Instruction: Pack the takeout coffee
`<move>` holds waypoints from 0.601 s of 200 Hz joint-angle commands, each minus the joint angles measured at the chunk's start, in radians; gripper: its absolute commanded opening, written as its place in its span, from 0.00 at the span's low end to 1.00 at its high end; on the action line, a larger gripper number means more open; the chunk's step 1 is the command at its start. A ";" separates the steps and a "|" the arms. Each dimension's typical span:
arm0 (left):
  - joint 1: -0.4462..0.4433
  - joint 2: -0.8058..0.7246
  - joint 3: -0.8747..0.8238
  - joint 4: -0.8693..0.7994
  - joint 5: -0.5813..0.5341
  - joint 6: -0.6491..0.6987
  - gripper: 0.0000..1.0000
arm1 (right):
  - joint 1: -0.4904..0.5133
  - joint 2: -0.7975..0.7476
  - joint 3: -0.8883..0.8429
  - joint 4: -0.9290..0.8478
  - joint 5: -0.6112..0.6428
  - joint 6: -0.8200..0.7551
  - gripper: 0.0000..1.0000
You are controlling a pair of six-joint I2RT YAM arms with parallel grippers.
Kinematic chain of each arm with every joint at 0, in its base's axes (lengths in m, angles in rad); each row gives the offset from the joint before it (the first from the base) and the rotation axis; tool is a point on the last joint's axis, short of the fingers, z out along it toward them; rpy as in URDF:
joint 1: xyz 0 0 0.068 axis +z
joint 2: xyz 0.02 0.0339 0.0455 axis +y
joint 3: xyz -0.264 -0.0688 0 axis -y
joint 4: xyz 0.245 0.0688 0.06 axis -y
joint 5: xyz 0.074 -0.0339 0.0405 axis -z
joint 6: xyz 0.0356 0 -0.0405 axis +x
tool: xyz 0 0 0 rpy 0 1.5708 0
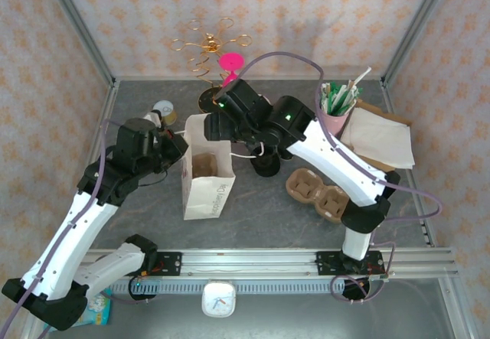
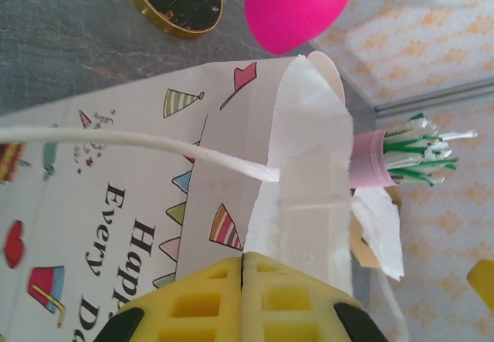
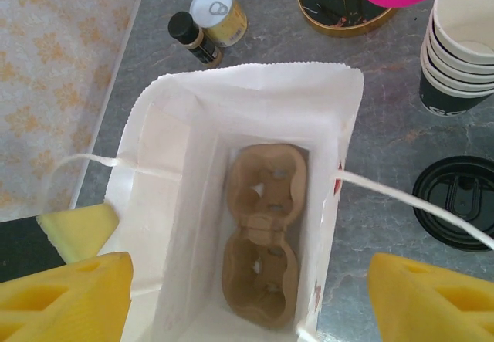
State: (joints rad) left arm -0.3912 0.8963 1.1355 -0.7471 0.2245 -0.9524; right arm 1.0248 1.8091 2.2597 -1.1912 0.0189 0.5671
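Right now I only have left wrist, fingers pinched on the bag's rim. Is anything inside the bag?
Observer: Yes. A brown cup carrier lies at the bottom of the bag, both wells empty.
Operator: Right side open or shut?
Observer: Open. The right gripper hangs over the bag's mouth, holding nothing.
Operator: Lidded cup?
Observer: A black lid is on the table just outside the bag; I can't see what's under it.
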 commanded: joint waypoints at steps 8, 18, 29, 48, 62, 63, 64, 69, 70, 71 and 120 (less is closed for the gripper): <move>-0.005 -0.043 -0.048 0.098 -0.010 -0.128 0.00 | 0.011 0.055 0.077 -0.082 0.048 0.007 0.74; -0.011 -0.060 -0.072 0.117 -0.004 -0.164 0.00 | 0.017 0.070 0.095 -0.096 0.052 0.012 0.70; -0.020 -0.092 -0.109 0.168 -0.002 -0.201 0.00 | 0.028 0.083 0.101 -0.103 0.057 0.020 0.68; -0.021 -0.138 -0.157 0.233 -0.003 -0.252 0.00 | 0.043 0.101 0.095 -0.098 0.050 0.034 0.60; -0.022 -0.143 -0.162 0.247 -0.008 -0.260 0.00 | 0.055 0.119 0.094 -0.089 0.046 0.042 0.56; -0.022 -0.142 -0.162 0.248 -0.007 -0.260 0.00 | 0.055 0.120 0.095 -0.088 0.046 0.043 0.55; -0.023 -0.142 -0.163 0.248 -0.006 -0.260 0.00 | 0.056 0.121 0.095 -0.088 0.046 0.043 0.55; -0.024 -0.141 -0.163 0.243 -0.006 -0.268 0.00 | 0.058 0.128 0.094 -0.088 0.051 0.047 0.51; -0.024 -0.140 -0.162 0.241 -0.007 -0.271 0.00 | 0.059 0.129 0.093 -0.088 0.053 0.048 0.50; -0.024 -0.140 -0.162 0.240 -0.008 -0.274 0.00 | 0.059 0.131 0.092 -0.090 0.055 0.050 0.49; -0.029 -0.177 -0.264 0.352 0.043 -0.340 0.00 | 0.064 0.182 0.061 -0.052 0.051 0.071 0.26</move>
State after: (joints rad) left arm -0.4129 0.7490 0.9463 -0.4953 0.2291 -1.2316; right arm 1.0866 1.9621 2.3264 -1.2507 0.0460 0.6193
